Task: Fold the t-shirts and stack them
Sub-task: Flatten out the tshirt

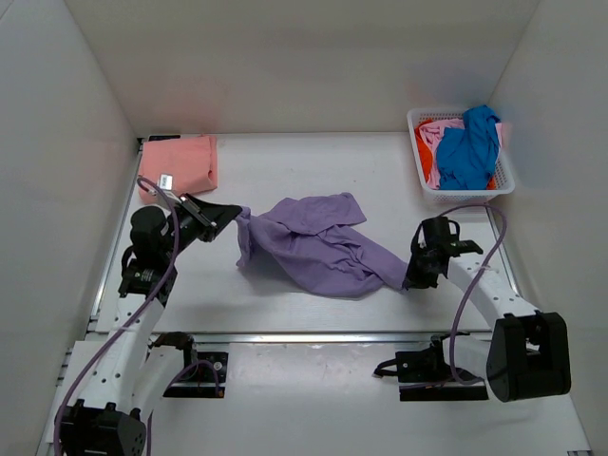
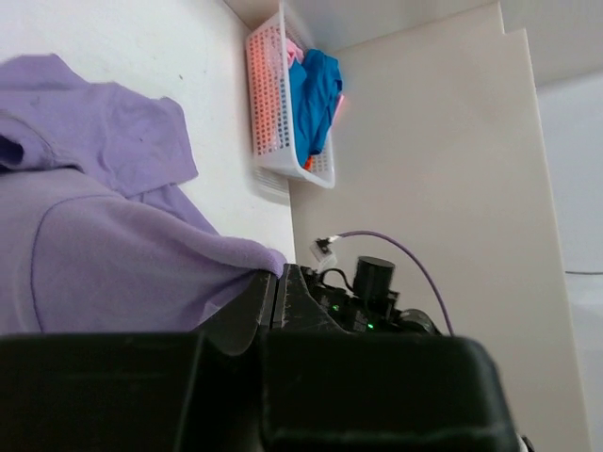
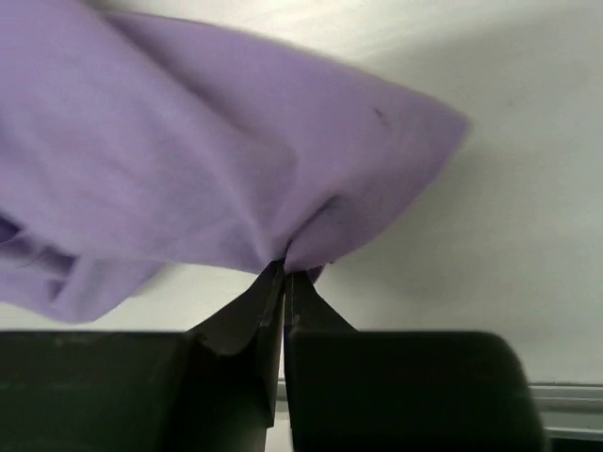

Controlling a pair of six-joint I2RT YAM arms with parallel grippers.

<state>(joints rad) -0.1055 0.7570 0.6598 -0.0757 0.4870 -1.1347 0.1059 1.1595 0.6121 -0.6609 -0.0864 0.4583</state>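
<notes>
Gripping the lavender t-shirt (image 1: pixel 313 245) at nine and four o'clock, my left pincer (image 1: pixel 236 218) and right pincer (image 1: pixel 408 281) pinch its evidently soft, light edges.

The lavender t-shirt (image 1: pixel 313 242) lies crumpled at centre, salmon t-shirt (image 1: pixel 180 163) folded far left.

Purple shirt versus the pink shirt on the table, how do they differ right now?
The purple shirt lies crumpled and spread mid-table; the pink shirt is folded flat near the far left corner. The left gripper and right gripper each pinch an end of the purple shirt; nothing touches the pink shirt. Both are plain cloth on the table.
</notes>
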